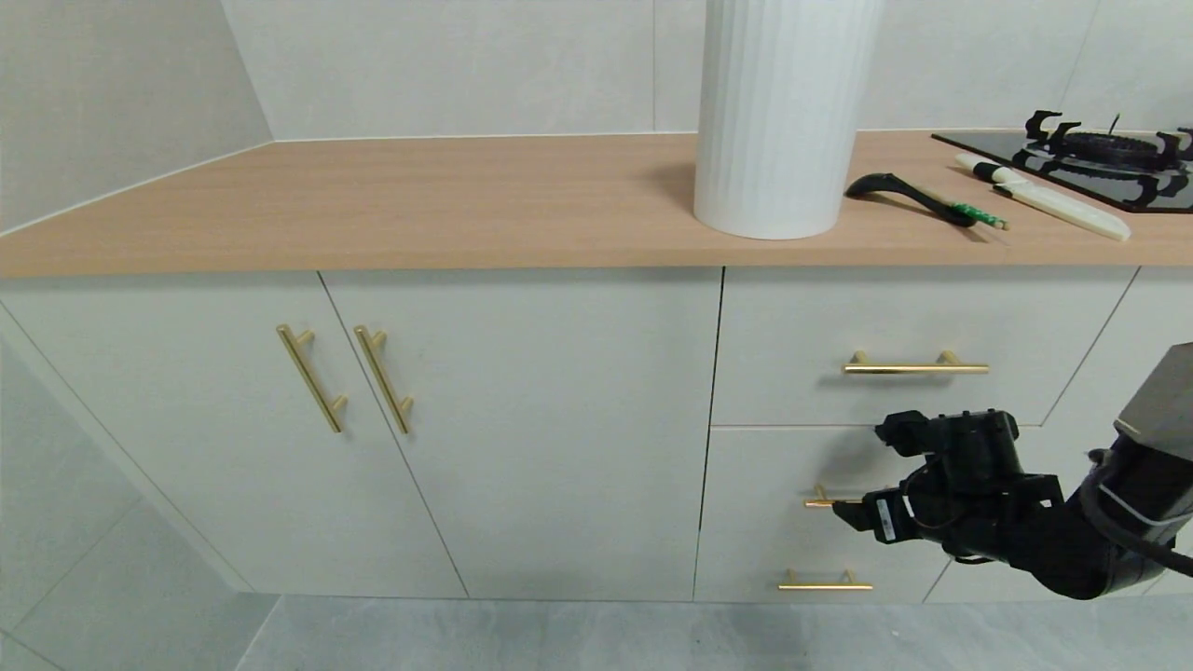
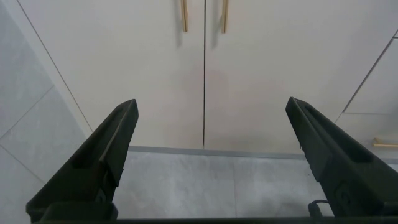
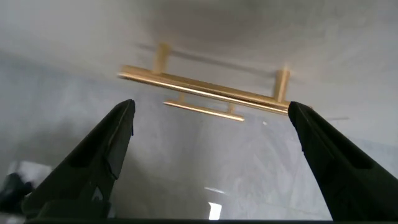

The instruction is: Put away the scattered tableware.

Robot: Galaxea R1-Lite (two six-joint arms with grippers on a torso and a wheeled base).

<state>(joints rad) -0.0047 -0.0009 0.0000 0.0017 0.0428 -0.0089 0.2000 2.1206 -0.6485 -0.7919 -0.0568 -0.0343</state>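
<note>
**RIGHT GRIPPER TO DRAWER HANDLE: ALIGNMENT**

Note the black fingers of the right gripper: spread wide, holding nothing. Find the gold bar handle of the middle drawer just ahead, near but apart, its long axis running across the gap from one finger toward the other. Expect a wrist turn, so as to close across the bar, not along it. Treat the left gripper as the farther one: likewise wide and empty, low before the white cabinet doors. Locate the tableware above on the wooden desk: black ladle with green grip and white knife, beside the white ribbed cylinder.
</note>
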